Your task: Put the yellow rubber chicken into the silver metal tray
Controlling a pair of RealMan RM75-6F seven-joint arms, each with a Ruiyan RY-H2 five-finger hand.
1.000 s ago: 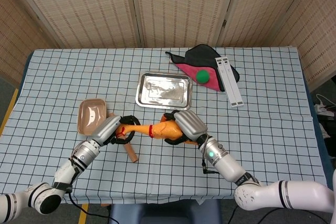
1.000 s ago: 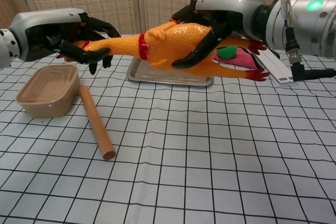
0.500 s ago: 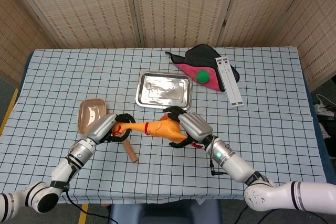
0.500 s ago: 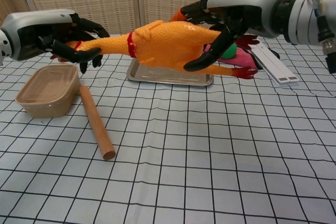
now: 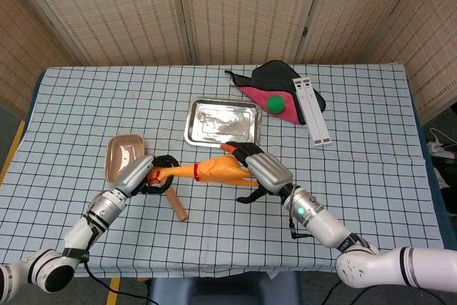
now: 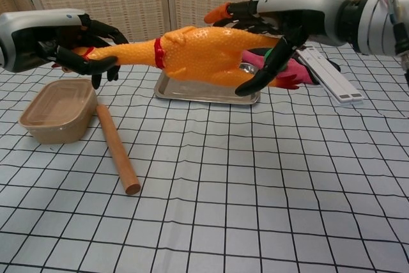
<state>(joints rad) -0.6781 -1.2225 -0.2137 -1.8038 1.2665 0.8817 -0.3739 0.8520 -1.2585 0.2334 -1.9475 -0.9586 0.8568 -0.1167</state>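
The yellow rubber chicken [image 5: 214,171] [image 6: 198,55] hangs level above the table, in front of the silver metal tray [image 5: 196,133] [image 6: 167,87]. My left hand [image 5: 146,176] [image 6: 70,46] grips its head and neck. My right hand [image 5: 263,171] [image 6: 284,23] is at the chicken's rear. Its fingers are spread loosely above and below the body rather than clamped on it. The chicken's red feet [image 6: 291,81] stick out past that hand. The tray holds nothing.
A tan bowl [image 5: 123,156] [image 6: 61,110] and a wooden rod [image 5: 176,205] [image 6: 117,148] lie under my left hand. A green ball [image 5: 275,103] on red and black cloth and a white strip [image 5: 313,111] [image 6: 329,75] sit to the right behind the tray.
The chicken has slid left with my left hand. My right hand's fingers have unwrapped from the body and spread apart, and that hand has drifted slightly right.
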